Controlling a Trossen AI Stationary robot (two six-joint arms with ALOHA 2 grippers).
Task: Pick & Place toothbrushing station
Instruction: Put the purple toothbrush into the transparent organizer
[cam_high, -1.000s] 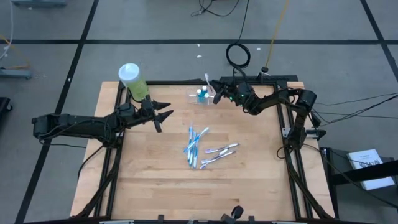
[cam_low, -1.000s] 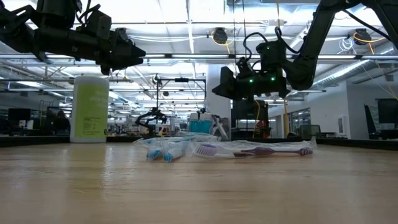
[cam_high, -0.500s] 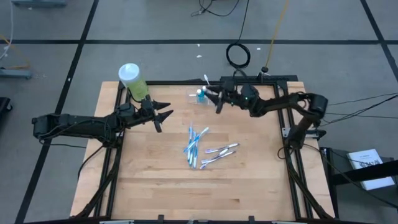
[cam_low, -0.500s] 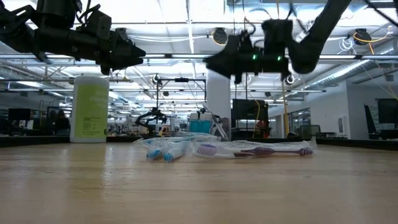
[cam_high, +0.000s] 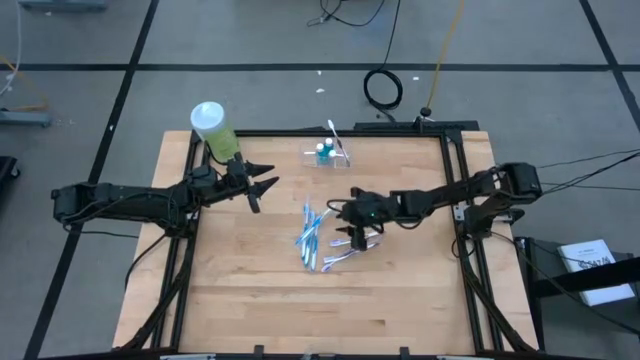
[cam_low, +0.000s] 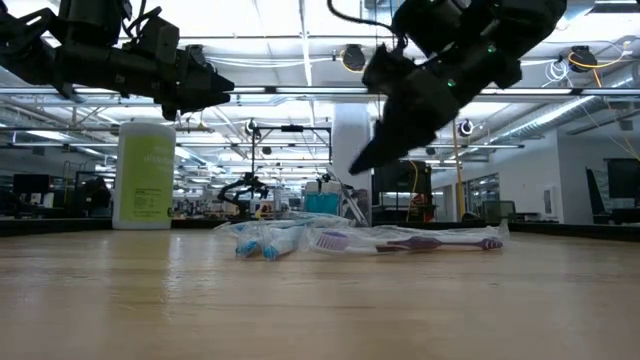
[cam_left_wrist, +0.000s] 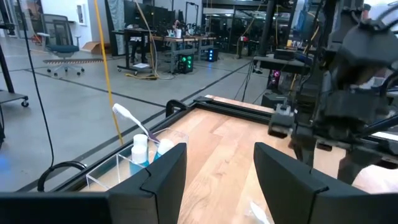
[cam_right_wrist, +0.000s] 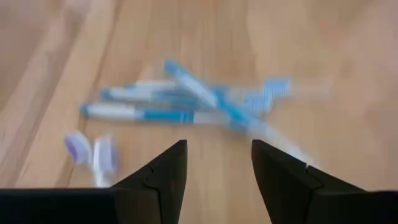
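The right gripper (cam_high: 352, 232) is poised, fingers apart, above the purple toothbrushes (cam_high: 352, 245), just at three o'clock of the blue toothbrushes (cam_high: 312, 235). One handle should be straddled squarely. The clear cup (cam_high: 327, 153) is placed at twelve o'clock. The left gripper (cam_high: 262, 185), spread, waits at ten o'clock.

On the table lie roughly four blue-and-white toothbrushes (cam_high: 311, 237) and two purple toothbrushes (cam_high: 355, 248), though the overlapping pile makes the count uncertain. One clear cup (cam_high: 326, 154) holds three small bottles (cam_high: 323, 151) and one white toothbrush (cam_high: 335, 131). One light-green bottle (cam_high: 213, 130) stands alone.
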